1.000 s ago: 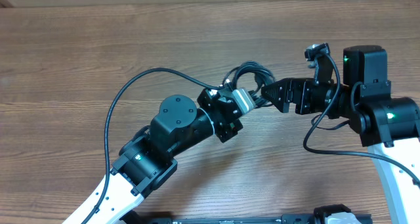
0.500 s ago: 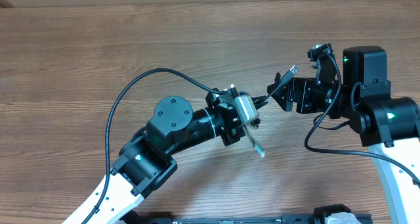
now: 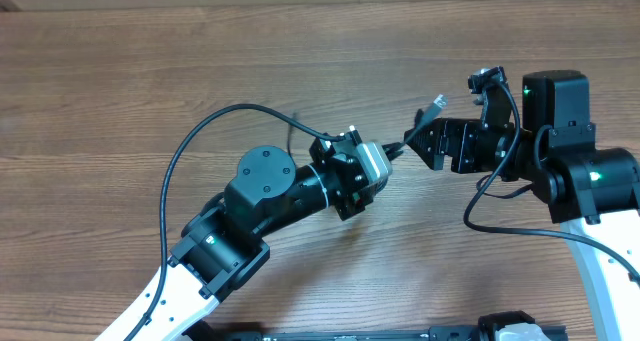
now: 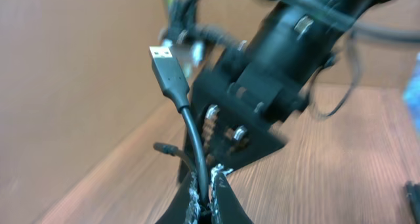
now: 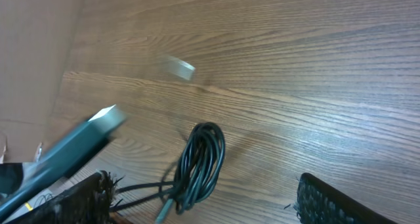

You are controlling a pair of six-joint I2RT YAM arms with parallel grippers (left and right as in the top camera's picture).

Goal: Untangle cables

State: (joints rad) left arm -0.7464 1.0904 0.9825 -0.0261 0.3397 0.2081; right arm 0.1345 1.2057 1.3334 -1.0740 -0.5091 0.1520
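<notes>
The left gripper (image 4: 209,199) is clamped shut on a thin black cable (image 4: 190,132). The cable's silver-tipped USB plug (image 4: 163,58) stands up above that gripper. Facing the left gripper and very near it, the right gripper (image 3: 412,144) has its jaws spread wide apart, open. Below the left gripper is a tight coil of thin black cable (image 5: 200,159), over the brown wooden desk (image 3: 200,61). Whether the coil rests on the desk cannot be told.
</notes>
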